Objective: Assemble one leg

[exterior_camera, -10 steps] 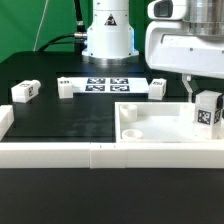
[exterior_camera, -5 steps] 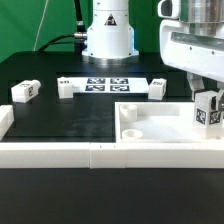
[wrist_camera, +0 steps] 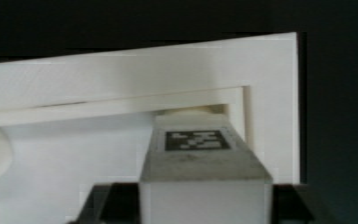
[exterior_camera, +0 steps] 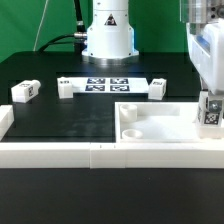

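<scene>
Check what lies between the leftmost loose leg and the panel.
Exterior view: only bare black table lies between that leg and the panel.

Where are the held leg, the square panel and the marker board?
held leg [exterior_camera: 211, 113]: exterior view, on its tagged face.
square panel [exterior_camera: 165, 128]: exterior view, on its bare top surface.
marker board [exterior_camera: 108, 83]: exterior view, on its middle.
</scene>
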`<state>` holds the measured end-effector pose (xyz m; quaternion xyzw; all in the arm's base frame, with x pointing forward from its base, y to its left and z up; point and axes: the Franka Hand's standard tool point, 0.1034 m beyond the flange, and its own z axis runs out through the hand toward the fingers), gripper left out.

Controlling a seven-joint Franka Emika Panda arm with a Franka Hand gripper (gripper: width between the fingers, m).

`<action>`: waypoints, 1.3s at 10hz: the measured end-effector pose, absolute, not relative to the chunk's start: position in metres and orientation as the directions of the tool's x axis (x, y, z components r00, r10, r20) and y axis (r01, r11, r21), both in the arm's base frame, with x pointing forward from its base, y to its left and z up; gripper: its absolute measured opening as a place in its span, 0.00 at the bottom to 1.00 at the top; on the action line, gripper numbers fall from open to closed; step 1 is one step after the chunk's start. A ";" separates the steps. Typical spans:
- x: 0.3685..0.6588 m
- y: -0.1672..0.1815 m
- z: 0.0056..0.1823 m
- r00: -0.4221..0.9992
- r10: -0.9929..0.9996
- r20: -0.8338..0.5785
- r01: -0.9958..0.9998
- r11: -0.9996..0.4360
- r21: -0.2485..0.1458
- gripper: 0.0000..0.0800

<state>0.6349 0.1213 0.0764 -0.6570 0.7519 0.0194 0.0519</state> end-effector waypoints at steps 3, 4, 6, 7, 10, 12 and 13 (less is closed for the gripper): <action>0.635 0.121 0.077 -0.152 -0.982 -0.111 -0.987 0.157 -0.036 0.36; 0.635 0.121 0.077 -0.109 -0.988 -0.109 -0.993 0.114 -0.041 0.56; 0.635 0.121 0.077 -0.009 -0.995 -0.104 -0.999 0.014 -0.047 0.72; 0.635 0.122 0.077 0.119 -0.988 -0.095 -0.992 -0.113 -0.057 0.79; 0.631 0.124 0.078 0.376 -0.923 -0.087 -0.927 -0.373 -0.047 0.81; 0.633 0.124 0.081 0.595 -0.801 -0.062 -0.804 -0.593 -0.046 0.81; 0.633 0.123 0.081 0.686 -0.726 -0.049 -0.728 -0.684 -0.046 0.81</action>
